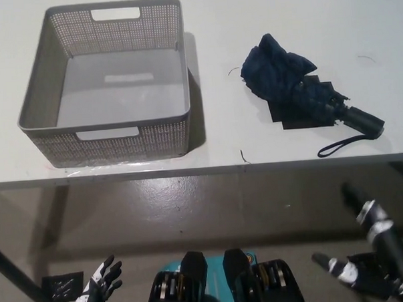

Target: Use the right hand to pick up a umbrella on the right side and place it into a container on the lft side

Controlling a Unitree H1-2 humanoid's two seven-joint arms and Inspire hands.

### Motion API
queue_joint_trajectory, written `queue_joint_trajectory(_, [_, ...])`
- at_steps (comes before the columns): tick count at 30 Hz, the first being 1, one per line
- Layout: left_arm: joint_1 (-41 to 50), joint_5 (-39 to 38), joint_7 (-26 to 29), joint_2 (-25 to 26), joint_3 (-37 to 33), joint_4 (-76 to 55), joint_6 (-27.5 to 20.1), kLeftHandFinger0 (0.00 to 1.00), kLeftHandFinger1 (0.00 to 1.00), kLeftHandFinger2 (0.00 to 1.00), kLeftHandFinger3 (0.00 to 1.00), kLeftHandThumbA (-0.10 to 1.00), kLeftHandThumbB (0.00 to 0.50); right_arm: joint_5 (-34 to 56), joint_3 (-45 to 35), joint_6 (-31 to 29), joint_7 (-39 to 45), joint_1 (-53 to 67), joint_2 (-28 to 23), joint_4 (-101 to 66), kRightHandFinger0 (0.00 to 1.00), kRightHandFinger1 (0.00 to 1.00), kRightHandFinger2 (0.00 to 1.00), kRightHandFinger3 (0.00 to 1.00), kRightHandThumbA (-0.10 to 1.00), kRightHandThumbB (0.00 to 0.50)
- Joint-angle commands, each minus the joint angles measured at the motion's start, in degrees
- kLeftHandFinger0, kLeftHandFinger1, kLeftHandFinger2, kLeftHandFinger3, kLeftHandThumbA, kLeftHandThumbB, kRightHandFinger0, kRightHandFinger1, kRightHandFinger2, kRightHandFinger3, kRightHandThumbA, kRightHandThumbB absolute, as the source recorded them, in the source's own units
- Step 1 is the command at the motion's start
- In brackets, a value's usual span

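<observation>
Nothing of the task was done yet. The folded navy fabric umbrella (pixel 305 94) lay on the white table (pixel 250 28), well to the right of the empty grey perforated plastic basket (pixel 107 138). The black right hand (pixel 370 260) was raised in front of the table edge, fingers spread, grasping nothing; the white left hand (pixel 100 284) rested low, below the basket, fingers released.

Bright even overhead light; soft shadow right of basket (pixel 105 95); right hand (pixel 370 250) motion-blurred.
</observation>
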Motion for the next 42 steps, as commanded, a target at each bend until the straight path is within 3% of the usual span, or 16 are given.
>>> queue_joint_trajectory(1, [0.80,-0.69,-0.63,0.58,0.20,-1.24,-2.69,1.00,1.00,1.00,1.00,1.00,0.038,-14.40,-4.33,14.36,1.26,-11.22,-6.85,-11.05,1.00,1.00,1.00,1.00,1.00,0.407])
queue_joint_trajectory(2, [0.66,-0.58,-0.61,0.63,0.22,-1.22,-2.70,1.00,1.00,1.00,1.00,1.00,0.034,-14.70,-4.38,16.43,1.84,-12.90,-7.70,-11.15,1.00,1.00,1.00,1.00,1.00,0.398])
queue_joint_trajectory(3, [0.84,-0.36,-0.53,0.68,0.23,-1.34,-2.75,1.00,1.00,1.00,1.00,1.00,0.034,-14.73,-4.33,18.96,2.55,-14.56,-8.64,-11.38,1.00,1.00,1.00,1.00,1.00,0.313])
queue_joint_trajectory(4, [1.35,-0.50,-0.68,0.70,0.14,-1.54,-2.64,1.00,1.00,1.00,1.00,1.00,0.034,-13.84,-4.17,23.42,4.21,-17.87,-10.64,-11.21,1.00,1.00,1.00,1.00,1.00,0.384])
queue_joint_trajectory(7, [1.86,-1.14,-0.82,0.39,0.05,-1.50,-2.96,1.00,1.00,1.00,1.00,1.00,0.030,-17.95,-1.87,30.16,7.86,-27.33,-15.35,-7.18,1.00,1.00,1.00,1.00,1.00,0.402])
queue_joint_trajectory(14, [1.94,-0.85,-0.72,0.46,0.16,-1.11,-3.44,1.00,1.00,1.00,1.00,1.00,0.027,-16.05,4.94,37.09,13.33,-43.98,-18.54,11.55,1.00,1.00,1.00,1.00,1.00,0.339])
queue_joint_trajectory(16, [2.15,-0.49,-0.76,0.64,0.06,-1.33,-3.20,1.00,1.00,1.00,1.00,1.00,0.031,-16.45,6.91,37.26,14.84,-47.94,-18.85,18.11,1.00,1.00,1.00,1.00,1.00,0.325])
queue_joint_trajectory(19, [2.08,-0.17,-0.80,0.64,-0.10,-1.20,-3.46,1.00,1.00,1.00,1.00,1.00,0.032,-17.91,10.26,35.41,14.35,-54.22,-18.81,30.66,1.00,1.00,1.00,1.00,1.00,0.396])
queue_joint_trajectory(24, [2.46,-0.53,-0.67,0.33,-0.06,-1.70,-3.04,1.00,1.00,1.00,1.00,1.00,0.033,-18.54,13.36,33.39,12.85,-61.54,-17.15,44.43,1.00,1.00,1.00,1.00,0.99,0.376])
queue_joint_trajectory(30, [2.95,0.33,-0.22,-0.08,-0.14,-1.20,-4.07,1.00,1.00,1.00,1.00,1.00,0.035,-18.83,16.90,32.75,11.47,-68.86,-14.47,58.59,1.00,1.00,1.00,1.00,1.00,0.408])
queue_joint_trajectory(40, [3.03,0.67,-0.37,0.00,-0.52,-2.30,-2.59,1.00,1.00,1.00,1.00,1.00,0.038,-20.40,21.16,31.84,9.89,-72.64,-11.72,68.75,1.00,1.00,1.00,1.00,1.00,0.408])
queue_joint_trajectory(42, [2.84,1.03,-0.32,0.01,-0.71,-2.19,-2.70,1.00,1.00,1.00,1.00,1.00,0.036,-20.50,21.22,32.11,9.29,-72.12,-11.27,69.37,1.00,1.00,1.00,1.00,1.00,0.428])
